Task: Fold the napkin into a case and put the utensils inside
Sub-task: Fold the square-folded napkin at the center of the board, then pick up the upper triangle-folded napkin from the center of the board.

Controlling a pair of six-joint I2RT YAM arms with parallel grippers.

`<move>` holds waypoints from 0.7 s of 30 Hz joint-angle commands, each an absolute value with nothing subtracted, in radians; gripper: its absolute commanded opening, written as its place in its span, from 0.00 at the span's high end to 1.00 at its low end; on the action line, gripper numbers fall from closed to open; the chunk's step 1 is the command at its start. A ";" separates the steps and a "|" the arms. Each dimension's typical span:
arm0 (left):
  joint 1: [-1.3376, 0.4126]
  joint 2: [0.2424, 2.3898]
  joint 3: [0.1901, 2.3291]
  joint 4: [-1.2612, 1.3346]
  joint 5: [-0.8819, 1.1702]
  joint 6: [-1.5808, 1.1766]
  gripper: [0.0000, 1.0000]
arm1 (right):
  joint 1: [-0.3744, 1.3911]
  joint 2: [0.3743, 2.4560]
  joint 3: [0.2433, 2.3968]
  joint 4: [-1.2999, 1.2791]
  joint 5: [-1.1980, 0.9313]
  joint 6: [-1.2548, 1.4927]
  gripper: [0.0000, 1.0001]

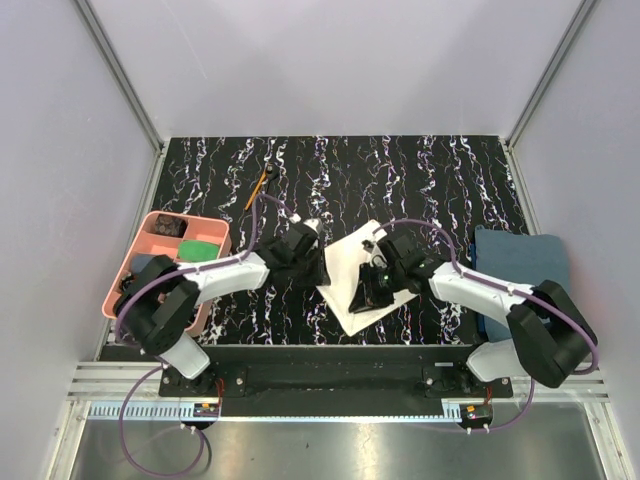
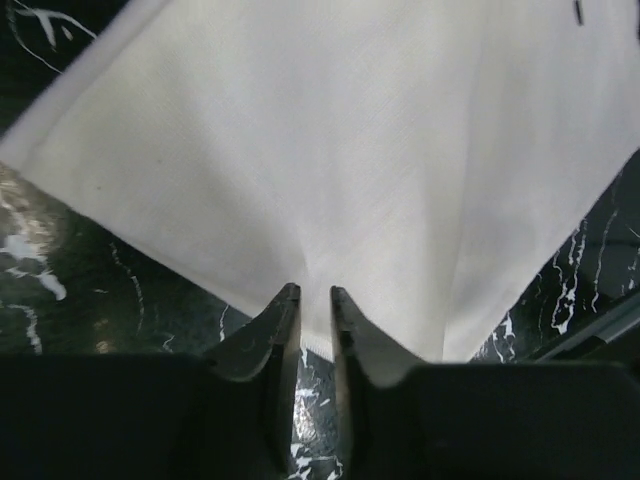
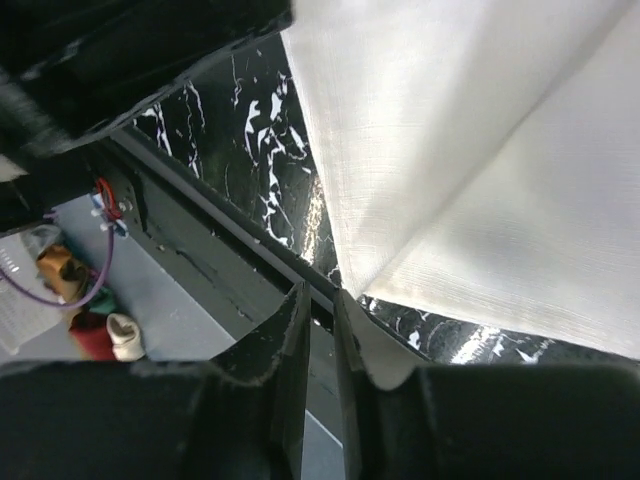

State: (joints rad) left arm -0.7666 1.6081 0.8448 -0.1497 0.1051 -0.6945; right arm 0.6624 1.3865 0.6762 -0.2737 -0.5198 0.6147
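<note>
Two narrow-gapped claws, left [image 2: 315,296] and right [image 3: 322,300], meet the napkin's [image 1: 352,262] edges.

Black marbled table [image 1: 420,170]; pale walls [image 1: 340,60]

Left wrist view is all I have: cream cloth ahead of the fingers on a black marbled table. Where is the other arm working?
Observer: The right end effector is over the right half of the napkin, towards its near corner.
Operator: Are the utensils in sight?
Observer: An orange-handled stick lies on the far part of the table, apart from the napkin. I cannot find a spoon.
Operator: Anything else out there?
Observer: A pink tray sits at the left edge and a blue-grey towel at the right edge.
</note>
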 commanded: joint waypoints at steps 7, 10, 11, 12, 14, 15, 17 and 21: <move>-0.602 1.399 0.845 -0.238 0.052 -0.715 0.52 | 0.678 1.315 0.830 -0.500 -0.261 0.483 0.53; -0.543 1.411 0.815 -0.232 0.100 -0.745 0.50 | 0.683 1.322 0.862 -0.502 -0.255 0.463 0.44; -0.534 1.413 0.805 -0.224 0.110 -0.750 0.50 | 0.683 1.339 0.870 -0.503 -0.253 0.460 0.42; -0.525 1.417 0.802 -0.216 0.115 -0.758 0.50 | 0.683 1.350 0.876 -0.500 -0.252 0.457 0.41; -0.519 1.413 0.790 -0.195 0.118 -0.767 0.50 | 0.683 1.399 0.893 -0.499 -0.236 0.465 0.41; -0.515 1.410 0.787 -0.181 0.120 -0.767 0.49 | 0.684 1.416 0.899 -0.511 -0.204 0.469 0.41; -0.512 1.423 0.802 -0.167 0.117 -0.761 0.48 | 0.683 1.450 0.899 -0.503 -0.204 0.489 0.41; -0.505 1.491 0.845 -0.172 0.117 -0.741 0.46 | 0.678 1.489 0.876 -0.437 -0.142 0.515 0.40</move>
State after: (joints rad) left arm -0.5140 1.4414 0.7963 -0.2127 0.1009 -0.7506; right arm 0.6750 1.4574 0.8749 -0.4797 -0.2447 0.4969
